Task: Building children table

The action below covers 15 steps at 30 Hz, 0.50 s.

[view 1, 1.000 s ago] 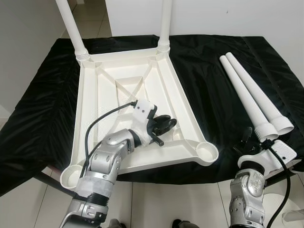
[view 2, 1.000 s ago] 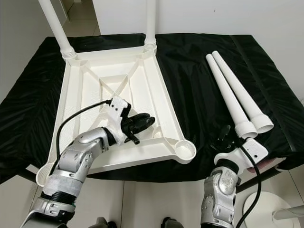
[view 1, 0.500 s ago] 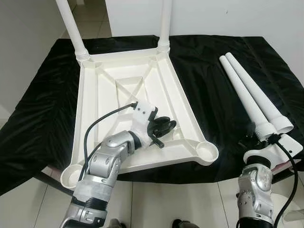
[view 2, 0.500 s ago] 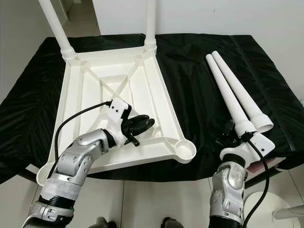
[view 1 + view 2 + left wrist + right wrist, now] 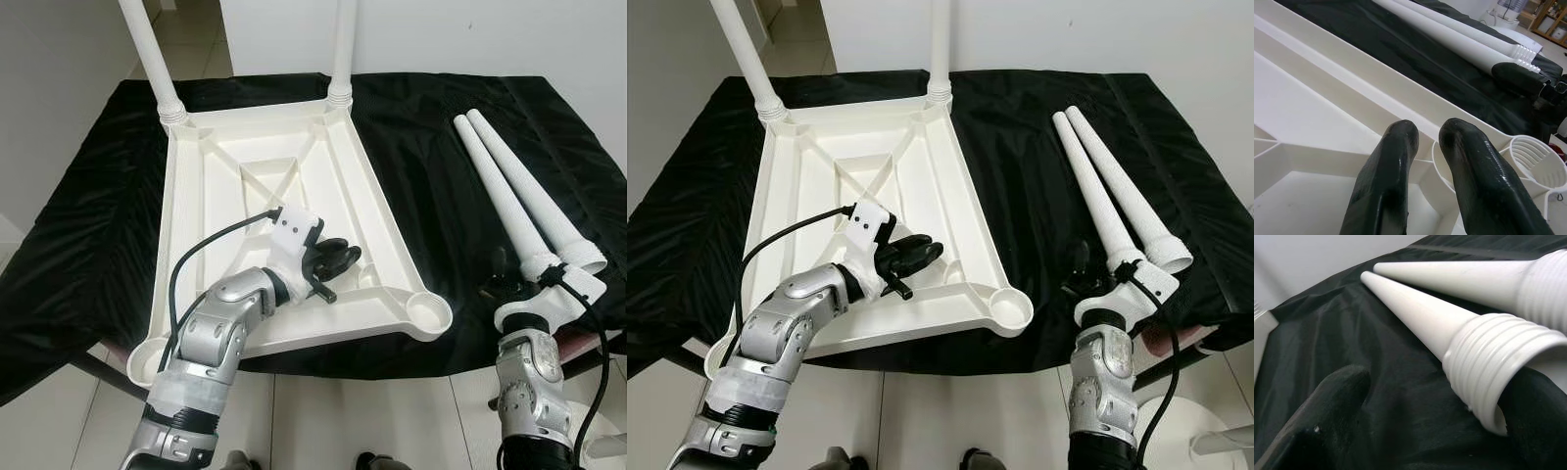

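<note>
Since a second ago the right gripper (image 5: 1095,275) has moved forward to the threaded end of the nearer loose table leg (image 5: 498,192); its fingers (image 5: 1327,416) are spread apart, one to the left of that end and the other at its open mouth, not yet clamped on it. A second loose leg (image 5: 524,181) lies just beside the first, both on the black cloth (image 5: 431,157) covering the worktop. The left gripper (image 5: 335,258) stays over the upturned white tabletop (image 5: 245,196), its fingers (image 5: 1386,171) nearly together with a narrow gap, holding nothing (near an empty corner socket (image 5: 427,312)). Two legs (image 5: 147,49) already stand in the far sockets.
</note>
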Available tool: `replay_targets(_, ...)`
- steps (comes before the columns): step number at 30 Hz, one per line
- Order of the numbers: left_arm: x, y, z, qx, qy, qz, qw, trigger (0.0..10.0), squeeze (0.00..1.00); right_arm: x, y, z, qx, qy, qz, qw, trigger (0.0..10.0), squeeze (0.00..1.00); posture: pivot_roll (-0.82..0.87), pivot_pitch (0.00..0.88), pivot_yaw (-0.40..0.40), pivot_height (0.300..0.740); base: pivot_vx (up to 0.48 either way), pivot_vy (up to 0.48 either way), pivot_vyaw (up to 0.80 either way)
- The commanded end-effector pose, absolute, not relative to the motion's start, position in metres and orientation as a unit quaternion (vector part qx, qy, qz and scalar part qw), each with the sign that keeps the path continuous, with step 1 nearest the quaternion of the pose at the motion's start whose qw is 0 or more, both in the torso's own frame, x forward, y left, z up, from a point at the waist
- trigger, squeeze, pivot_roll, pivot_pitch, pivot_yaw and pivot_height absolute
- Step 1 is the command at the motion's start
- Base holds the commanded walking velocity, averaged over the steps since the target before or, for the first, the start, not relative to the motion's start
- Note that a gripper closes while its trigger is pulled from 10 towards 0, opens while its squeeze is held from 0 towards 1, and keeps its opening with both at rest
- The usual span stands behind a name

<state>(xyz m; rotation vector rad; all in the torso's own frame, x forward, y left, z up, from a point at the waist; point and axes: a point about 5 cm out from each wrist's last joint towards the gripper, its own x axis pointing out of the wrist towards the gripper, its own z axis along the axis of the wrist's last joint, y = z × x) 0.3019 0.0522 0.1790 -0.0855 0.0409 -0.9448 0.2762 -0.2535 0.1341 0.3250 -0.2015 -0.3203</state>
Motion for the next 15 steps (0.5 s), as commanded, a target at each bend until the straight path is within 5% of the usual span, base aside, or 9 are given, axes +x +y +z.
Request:
replay_targets(1,0.3014,0.0516,0.1799,-0.039,0.022,-0.453,0.89,10.0,0.0,0.278,-0.2501,0.1281,0.17,-0.083,-0.146,0.971,7.5,0.0,-0.04,0.111,0.063,0.74,0.0,0.0,0.0)
replay_targets(2,0.3014,0.0514,0.18,-0.039,0.022,-0.453,0.89,10.0,0.0,0.2785,-0.2508,0.1275,0.173,-0.083,-0.142,0.971,0.0,0.0,-0.04,0.108,0.064,0.74,0.0,0.0,0.0)
replay_targets(15,0.3002,0.0494,0.181,-0.033,0.021,-0.457,0.888,10.0,0.0,0.283,-0.2589,0.1286,0.172,-0.085,-0.119,0.974,0.0,0.0,-0.03,0.092,0.069,0.74,0.0,0.0,0.0)
